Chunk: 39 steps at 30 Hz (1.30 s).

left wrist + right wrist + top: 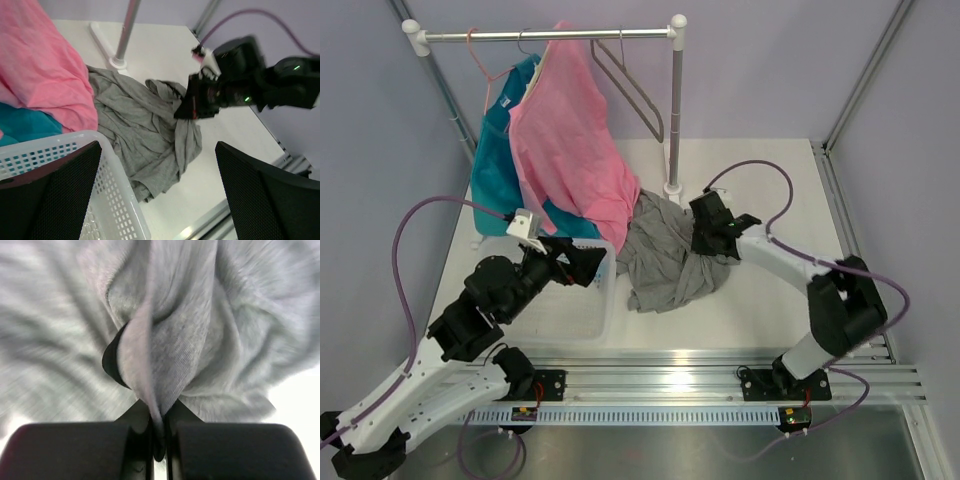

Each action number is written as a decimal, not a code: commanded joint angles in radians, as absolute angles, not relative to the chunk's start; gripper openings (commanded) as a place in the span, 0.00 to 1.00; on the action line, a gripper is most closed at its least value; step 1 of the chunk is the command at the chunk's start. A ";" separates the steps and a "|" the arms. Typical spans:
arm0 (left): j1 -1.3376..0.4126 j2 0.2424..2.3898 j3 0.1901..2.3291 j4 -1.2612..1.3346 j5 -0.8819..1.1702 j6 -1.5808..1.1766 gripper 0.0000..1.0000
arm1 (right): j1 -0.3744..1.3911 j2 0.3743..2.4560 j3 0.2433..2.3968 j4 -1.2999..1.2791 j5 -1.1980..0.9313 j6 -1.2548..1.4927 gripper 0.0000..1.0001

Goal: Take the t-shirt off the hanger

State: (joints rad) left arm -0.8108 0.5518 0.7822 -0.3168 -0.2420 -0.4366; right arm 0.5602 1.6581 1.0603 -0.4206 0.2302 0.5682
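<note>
On the white surface (770,200), a plain grey cotton t-shirt (665,265) lies heaped at centre.
It lies apart from the thin grey-brown triangular hanger (638,95) on the far rail (550,35). My right end effector (704,242) is clamped on a fold, and the left end effector (588,264) gapes wide, empty. I'd lift slowly, clear of the pink garment (570,140).

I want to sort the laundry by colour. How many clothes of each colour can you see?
Grey t-shirt: 1
Pink garment: 1
Teal garment: 1
Total: 3
</note>
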 commanded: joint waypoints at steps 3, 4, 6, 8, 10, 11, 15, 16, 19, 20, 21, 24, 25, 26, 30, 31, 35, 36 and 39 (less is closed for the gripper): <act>-0.813 0.626 0.877 -0.270 -0.005 -0.381 0.99 | 0.563 1.243 1.156 -0.474 0.030 0.459 0.00; -0.813 0.643 0.887 -0.271 0.077 -0.353 0.99 | 0.563 1.218 1.192 -0.517 -0.001 0.430 0.00; -0.813 0.711 0.922 -0.281 0.209 -0.318 0.99 | 0.566 1.155 1.281 -0.549 -0.128 0.413 0.00; -0.813 0.764 0.955 -0.308 0.268 -0.266 0.99 | 0.568 1.134 1.380 -0.603 -0.220 0.391 0.00; -0.813 0.817 0.999 -0.328 0.293 -0.243 0.99 | 0.578 1.118 1.434 -0.649 -0.262 0.391 0.00; -0.813 0.824 1.008 -0.327 0.293 -0.232 0.99 | 0.587 1.105 1.474 -0.656 -0.306 0.391 0.00; -0.815 0.844 1.061 -0.324 0.262 -0.178 0.99 | 0.656 1.092 1.554 -0.698 -0.397 0.391 0.00; -0.815 0.847 1.083 -0.324 0.259 -0.152 0.99 | 0.702 1.097 1.584 -0.709 -0.426 0.385 0.00; -0.815 0.835 1.130 -0.337 0.230 -0.092 0.99 | 0.773 1.101 1.606 -0.706 -0.491 0.370 0.00; -0.815 0.819 1.137 -0.337 0.227 -0.080 0.99 | 0.779 1.092 1.605 -0.697 -0.533 0.368 0.00; -0.815 0.810 1.143 -0.336 0.262 -0.042 0.99 | 0.782 1.085 1.602 -0.668 -0.558 0.371 0.00; -0.815 0.801 1.166 -0.337 0.383 -0.005 0.99 | 0.782 1.046 1.615 -0.640 -0.594 0.371 0.00; -0.815 0.804 1.170 -0.336 0.417 0.020 0.99 | 0.782 1.042 1.653 -0.649 -0.580 0.365 0.00; -0.815 0.816 1.180 -0.339 0.451 0.026 0.99 | 0.782 1.043 1.682 -0.660 -0.551 0.361 0.00; -0.815 0.845 1.203 -0.344 0.538 0.055 0.99 | 0.782 1.092 1.830 -0.727 -0.543 0.337 0.00; -0.815 0.848 1.207 -0.342 0.541 0.058 0.99 | 0.782 1.103 1.882 -0.732 -0.540 0.337 0.00; -0.815 0.861 1.232 -0.312 0.647 0.069 0.99 | 0.782 1.183 2.006 -0.761 -0.557 0.331 0.00; -0.815 0.871 1.244 -0.307 0.667 0.066 0.99 | 0.782 1.199 2.029 -0.771 -0.567 0.333 0.00; -0.815 0.900 1.264 -0.290 0.696 0.060 0.99 | 0.782 1.236 2.069 -0.747 -0.632 0.350 0.00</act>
State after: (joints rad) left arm -0.8108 0.8837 1.2011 -0.3626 0.5957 0.0452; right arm 0.7746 1.1946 2.0338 -0.7742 -0.5472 0.3504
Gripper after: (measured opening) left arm 0.987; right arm 0.052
